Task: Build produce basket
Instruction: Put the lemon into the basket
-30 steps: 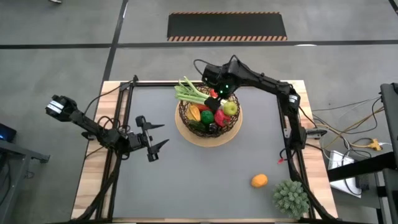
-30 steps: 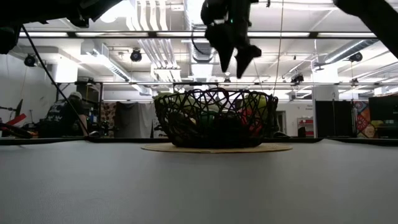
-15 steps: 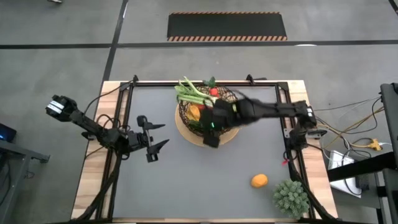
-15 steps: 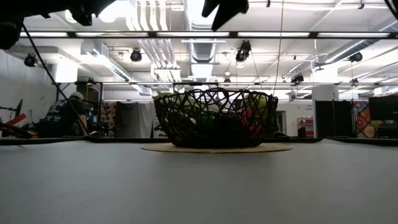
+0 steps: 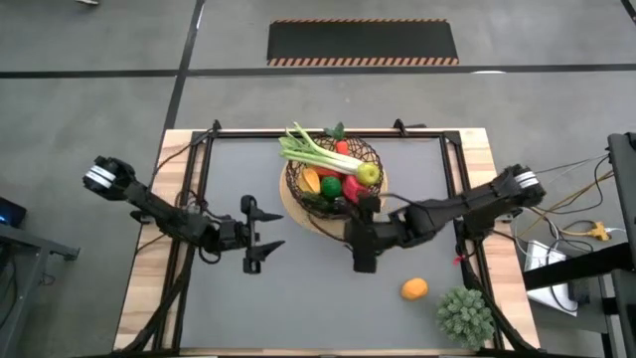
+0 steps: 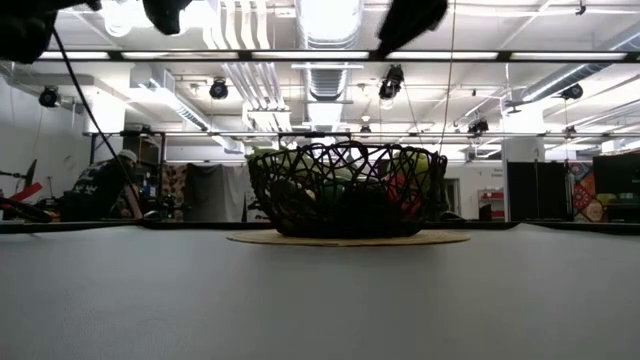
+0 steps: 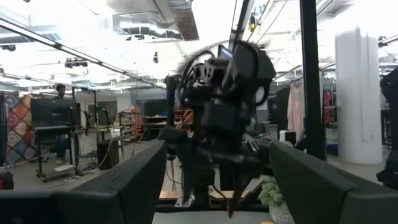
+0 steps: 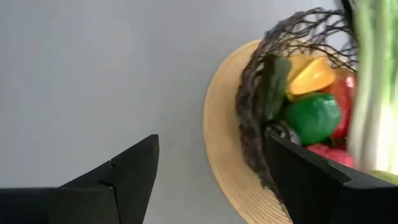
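Note:
The dark woven basket (image 5: 334, 189) stands on its pale wooden disc (image 5: 298, 211) at the table's far middle. It holds a leek (image 5: 310, 151), a green apple (image 5: 369, 175), red, green and yellow peppers and more produce. An orange (image 5: 414, 288) lies on the mat at the near right. My right gripper (image 5: 364, 261) is open and empty above the mat, just near of the basket. Its wrist view (image 8: 211, 186) shows the basket (image 8: 261, 106) ahead. My left gripper (image 5: 266, 237) is open and empty to the basket's left, facing the right arm (image 7: 217, 137).
A spiky green plant (image 5: 464, 316) stands at the near right corner, beside the orange. A black frame rail (image 5: 199, 199) runs along the table's left, right and far sides. Bare grey mat (image 5: 298, 308) lies near of the basket.
My right gripper has moved from over the basket's far side and swung across the basket toward the table's near edge. It now hangs over the mat near of the basket. My left gripper has gone a little toward the table's right. The basket and produce have stayed put.

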